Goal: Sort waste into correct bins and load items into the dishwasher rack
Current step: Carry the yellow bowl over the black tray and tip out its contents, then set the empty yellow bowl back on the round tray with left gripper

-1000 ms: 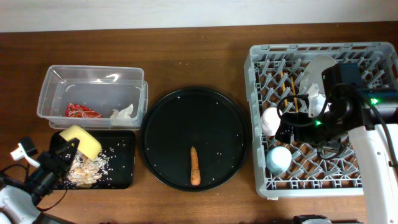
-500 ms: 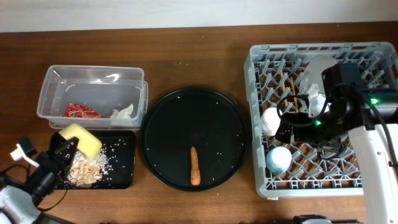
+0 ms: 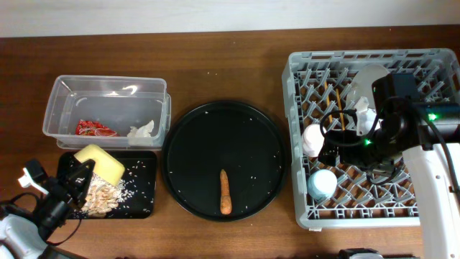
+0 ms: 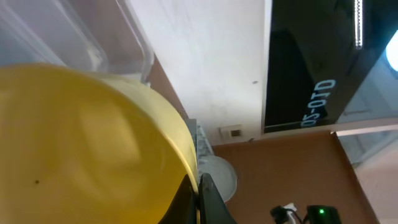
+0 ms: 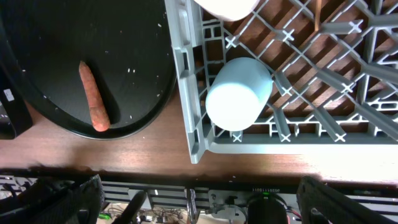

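Yellow bowl (image 3: 100,164) hangs tipped over the shallow black tray (image 3: 141,206) at the tabletop's left front, its rim pinched by the closed left end effector (image 3: 83,173), apparently to shed food scraps (image 3: 100,198) there, while the right end effector (image 5: 199,183) hovers wide and empty above the dishwasher rack (image 3: 359,220).

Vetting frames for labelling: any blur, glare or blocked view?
Overhead: sharp, evenly lit, with a small glare streak on the clear tub. Left wrist: the yellow bowl fills the left half, soft and out of focus. Right wrist: crisp on the blue cup and carrot piece.
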Action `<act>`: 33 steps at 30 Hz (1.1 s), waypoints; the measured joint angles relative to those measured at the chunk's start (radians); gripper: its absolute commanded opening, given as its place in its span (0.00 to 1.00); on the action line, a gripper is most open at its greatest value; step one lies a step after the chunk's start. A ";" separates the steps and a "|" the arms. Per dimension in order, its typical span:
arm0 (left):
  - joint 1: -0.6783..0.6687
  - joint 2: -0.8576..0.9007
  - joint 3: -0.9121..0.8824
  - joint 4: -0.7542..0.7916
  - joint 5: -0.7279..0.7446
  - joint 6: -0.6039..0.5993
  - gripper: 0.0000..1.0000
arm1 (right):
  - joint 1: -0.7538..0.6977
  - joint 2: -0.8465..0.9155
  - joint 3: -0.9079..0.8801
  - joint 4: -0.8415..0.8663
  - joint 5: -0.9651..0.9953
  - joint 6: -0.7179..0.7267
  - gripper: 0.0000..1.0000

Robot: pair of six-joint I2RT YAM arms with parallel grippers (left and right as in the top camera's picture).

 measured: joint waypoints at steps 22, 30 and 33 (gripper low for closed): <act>-0.660 0.000 0.367 0.370 -0.271 -0.447 0.00 | 0.000 0.000 -0.001 0.000 0.000 0.006 0.98; -1.481 0.027 0.407 0.720 -1.192 -0.821 0.00 | 0.000 0.000 -0.002 0.000 0.000 0.008 0.98; -1.654 0.134 0.407 0.785 -1.436 -0.814 0.00 | 0.000 0.000 -0.002 0.000 0.000 0.010 0.98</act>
